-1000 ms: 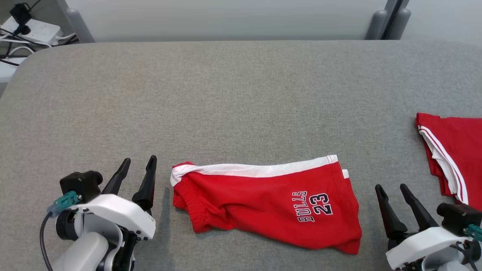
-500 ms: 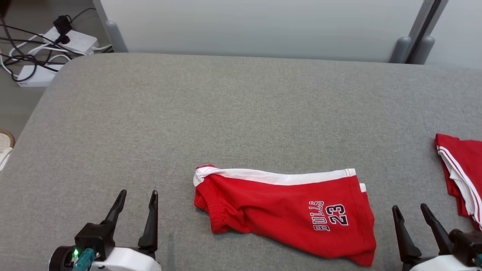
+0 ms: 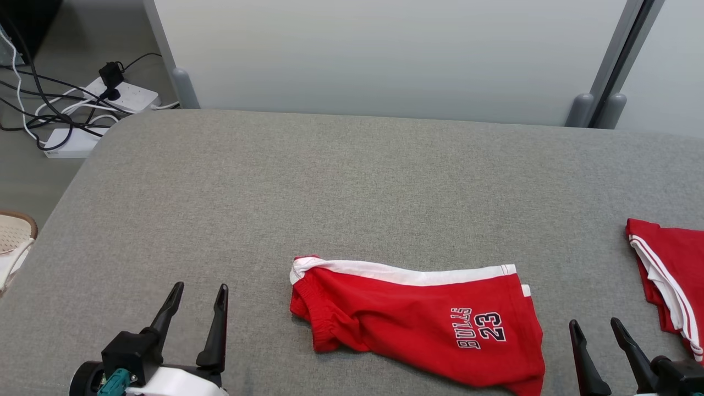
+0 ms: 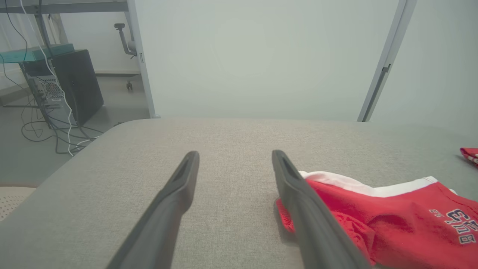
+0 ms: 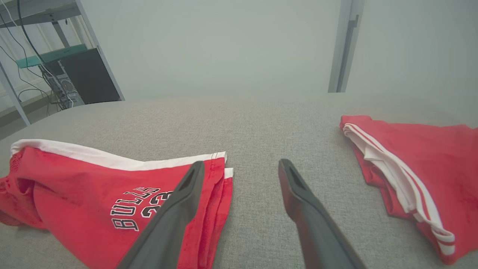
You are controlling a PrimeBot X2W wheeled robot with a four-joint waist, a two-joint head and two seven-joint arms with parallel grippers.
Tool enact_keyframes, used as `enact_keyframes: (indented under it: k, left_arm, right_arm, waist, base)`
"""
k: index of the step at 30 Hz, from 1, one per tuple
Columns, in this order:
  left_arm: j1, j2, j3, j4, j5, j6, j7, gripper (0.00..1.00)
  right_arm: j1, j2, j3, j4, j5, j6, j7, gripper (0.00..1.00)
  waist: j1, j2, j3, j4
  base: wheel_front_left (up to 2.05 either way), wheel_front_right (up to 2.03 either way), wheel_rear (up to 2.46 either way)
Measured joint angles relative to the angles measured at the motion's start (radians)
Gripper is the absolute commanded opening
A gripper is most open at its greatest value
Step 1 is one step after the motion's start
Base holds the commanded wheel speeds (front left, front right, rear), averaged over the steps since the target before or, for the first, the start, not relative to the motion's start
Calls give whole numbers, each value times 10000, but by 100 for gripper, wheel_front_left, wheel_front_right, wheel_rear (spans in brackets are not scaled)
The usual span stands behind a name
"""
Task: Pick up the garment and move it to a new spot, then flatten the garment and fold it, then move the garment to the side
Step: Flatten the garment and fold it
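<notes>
The garment (image 3: 418,322), a pair of red shorts with a white side stripe, lies folded over on itself on the grey padded table (image 3: 330,181), close to the near edge and a little right of the middle. Its gathered waistband points left and its leg hems point right, where the lower layer's white edge peeks out just past the top layer. The lettering "BULLS 23" (image 3: 477,329) sits near the right end, turned sideways. The cloth is rumpled at the waistband and along the near edge. The left gripper (image 3: 201,286) is at the near left, near the waistband end but apart from it, its 2 dark fingers spread wide with nothing between them. The right gripper (image 3: 595,322) is at the near right, between the shorts' hems and a second red garment (image 3: 668,264), likewise gaping wide and holding nothing. That second garment, red with white stripes, lies at the table's right edge, well apart from the shorts. Beyond the far edge stands a pale partition (image 3: 385,55), and on the floor at the far left lie 2 white power strips (image 3: 124,96) among tangled cables.
</notes>
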Motion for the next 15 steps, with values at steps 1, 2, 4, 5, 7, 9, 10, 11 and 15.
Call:
enact_keyframes:
  k: [1, 2, 4, 5, 7, 9, 10, 11, 15]
  left_arm:
    - [30, -69, 38, 23, 13, -92, 2, 100]
    - [81, -109, 86, 50, 38, -167, 0, 100]
    - [217, -161, 157, 109, 123, -199, 2, 100]
    - [251, -173, 199, 153, 173, -242, 2, 100]
    - [277, -232, 305, 171, 226, -297, 2, 100]
    - [312, -297, 353, 255, 270, -337, 2, 100]
    - [351, -349, 401, 267, 274, -341, 2, 100]
    - [353, -359, 405, 326, 276, -343, 2, 100]
    - [359, -384, 470, 403, 291, -410, 2, 100]
  right_arm:
    - [18, 2, -12, -33, -4, 0, 0, 100]
    - [53, 13, -29, -96, -15, 0, 0, 100]
    - [148, 40, -75, -140, -40, 0, 2, 100]
    - [171, 79, -134, -182, -71, 0, 2, 100]
    - [191, 96, -205, -247, -81, 0, 2, 100]
    - [204, 119, -238, -288, -82, 0, 0, 100]
    - [214, 121, -236, -303, -82, 0, 0, 100]
    - [221, 128, -234, -314, -82, 0, 0, 100]
    - [331, 130, -224, -351, -82, 0, 0, 100]
  waist:
    - [0, 0, -6, -15]
    - [0, 0, -11, -38]
    - [-1, 0, -32, -88]
    - [0, 0, -40, -121]
    - [0, 0, -53, -180]
    - [0, 0, -65, -236]
    - [0, 0, -68, -259]
    - [0, 0, -68, -282]
    - [-1, 0, -73, -340]
  base:
    - [0, 0, 0]
    - [0, 0, 0]
    - [0, 0, 0]
    - [0, 0, 0]
    - [0, 0, 0]
    - [0, 0, 0]
    - [0, 0, 0]
    - [0, 0, 0]
    - [0, 0, 0]
